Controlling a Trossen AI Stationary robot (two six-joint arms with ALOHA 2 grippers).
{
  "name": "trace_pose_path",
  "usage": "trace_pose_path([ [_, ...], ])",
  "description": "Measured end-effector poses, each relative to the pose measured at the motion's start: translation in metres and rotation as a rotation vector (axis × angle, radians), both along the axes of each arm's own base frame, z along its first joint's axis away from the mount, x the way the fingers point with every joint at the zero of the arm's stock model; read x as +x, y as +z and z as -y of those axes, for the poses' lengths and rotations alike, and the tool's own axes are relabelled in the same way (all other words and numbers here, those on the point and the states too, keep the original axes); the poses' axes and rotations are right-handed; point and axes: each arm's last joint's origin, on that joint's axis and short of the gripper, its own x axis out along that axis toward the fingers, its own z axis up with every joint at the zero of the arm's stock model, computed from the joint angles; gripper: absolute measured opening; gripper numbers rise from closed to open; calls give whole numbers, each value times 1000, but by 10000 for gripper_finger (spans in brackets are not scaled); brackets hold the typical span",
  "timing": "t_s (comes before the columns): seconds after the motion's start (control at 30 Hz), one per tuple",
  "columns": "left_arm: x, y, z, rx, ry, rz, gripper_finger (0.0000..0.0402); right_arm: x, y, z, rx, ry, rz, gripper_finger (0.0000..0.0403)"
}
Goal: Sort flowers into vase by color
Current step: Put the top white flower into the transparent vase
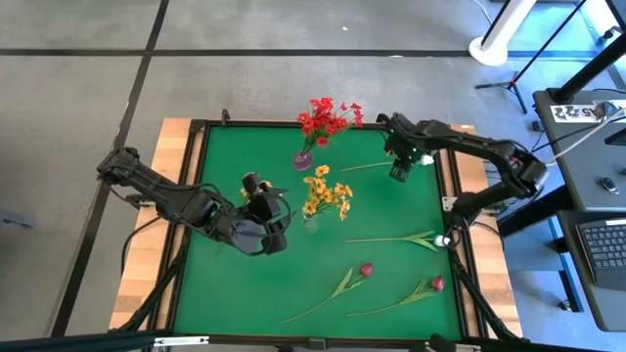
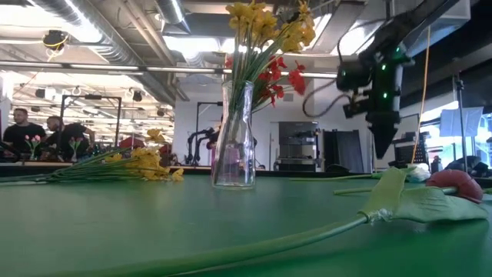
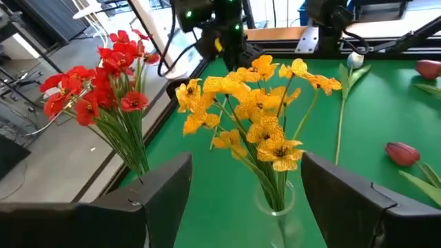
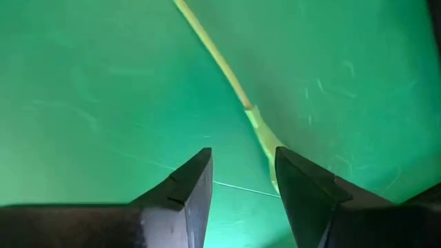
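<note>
above loose green stem (image 4: 227, 76), right gripper (image 4: 242, 180) fingers apart, maybe hovering.

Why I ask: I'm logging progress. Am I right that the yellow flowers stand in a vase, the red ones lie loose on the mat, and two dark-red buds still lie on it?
Not quite: the red flowers stand in their own vase, as the high view shows. Only some yellow flowers are in a vase and two dark-red buds do lie on the mat.

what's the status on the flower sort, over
Left gripper open beside yellow flowers in vase. Right gripper open over loose stem. Nothing blocking.
</note>
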Motion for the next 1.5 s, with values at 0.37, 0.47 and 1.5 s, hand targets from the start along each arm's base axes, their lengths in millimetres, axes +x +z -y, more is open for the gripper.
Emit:
trace_pose_path([
  [0.37,-17,3,23,76,-13,50,267,-3,-46,31,47,-74,-147,154],
  [0.47,-30,0,25,89,33,109,267,-2,-48,31,49,-73,-154,128],
  [1.5,-20,40,-43,-95,-102,328,266,-11,142,-101,-500,51,-226,1],
])
